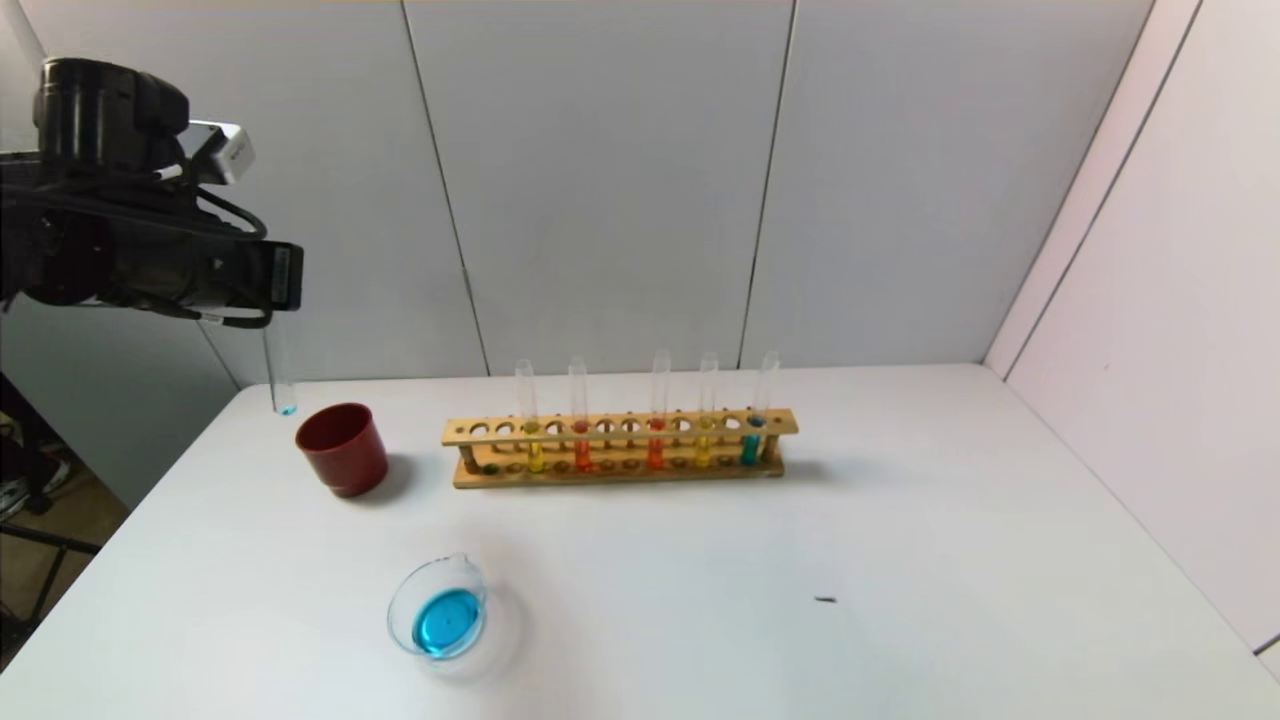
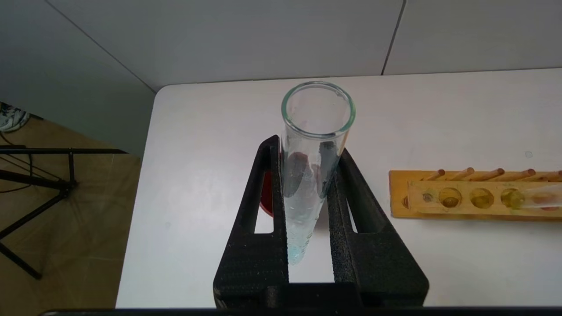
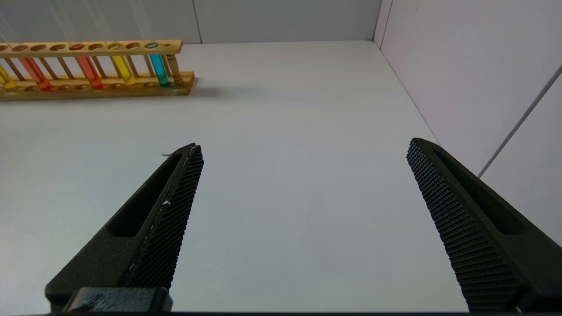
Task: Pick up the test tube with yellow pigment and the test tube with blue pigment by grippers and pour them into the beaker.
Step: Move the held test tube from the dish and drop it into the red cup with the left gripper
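1. The left gripper [image 2: 307, 210] is clamped on the test tube with blue pigment [image 1: 282, 375], holding it upright with its mouth up. The tube hangs just above and behind the dark red cup [image 1: 342, 449], at that cup's left rim.
2. This tube looks nearly empty, with only a teal trace at its round bottom.
3. The beaker [image 1: 440, 608] sits in front of the cup, nearer the robot, and already holds blue liquid.
4. The test tube with yellow pigment [image 1: 529, 418] stands upright in the wooden rack [image 1: 620, 447], right of the cup.
5. The right gripper [image 3: 303, 219] hovers wide open and empty, well right of the rack, so I judge it the freer arm for the yellow tube.
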Robot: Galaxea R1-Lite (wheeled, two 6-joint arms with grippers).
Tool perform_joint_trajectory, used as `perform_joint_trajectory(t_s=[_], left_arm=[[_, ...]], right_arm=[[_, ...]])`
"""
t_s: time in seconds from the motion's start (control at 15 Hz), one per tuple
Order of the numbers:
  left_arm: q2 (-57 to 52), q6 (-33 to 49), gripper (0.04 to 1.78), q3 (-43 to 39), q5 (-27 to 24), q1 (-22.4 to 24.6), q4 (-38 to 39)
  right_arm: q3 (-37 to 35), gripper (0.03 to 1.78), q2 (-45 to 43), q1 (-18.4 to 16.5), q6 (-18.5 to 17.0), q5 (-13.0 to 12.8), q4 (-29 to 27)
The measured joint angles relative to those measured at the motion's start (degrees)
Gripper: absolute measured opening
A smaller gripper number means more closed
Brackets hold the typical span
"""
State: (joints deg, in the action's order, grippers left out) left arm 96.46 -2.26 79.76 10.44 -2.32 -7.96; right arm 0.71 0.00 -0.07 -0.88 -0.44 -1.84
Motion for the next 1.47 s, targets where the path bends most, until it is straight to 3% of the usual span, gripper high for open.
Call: perform_joint_trajectory(t_s=[0.53, 1.47], left_arm=[[7.2, 1.16, 0.31, -1.45, 0.3, 0.63, 7.78], [18.05, 0.91, 0.31, -12.59, 0.3, 1.8, 28.01]], right_arm=[[0.0, 1.7, 0.0, -0.02, 0.0, 0.0, 0.0], [0.0, 1.7, 0.0, -0.02, 0.0, 0.0, 0.0]])
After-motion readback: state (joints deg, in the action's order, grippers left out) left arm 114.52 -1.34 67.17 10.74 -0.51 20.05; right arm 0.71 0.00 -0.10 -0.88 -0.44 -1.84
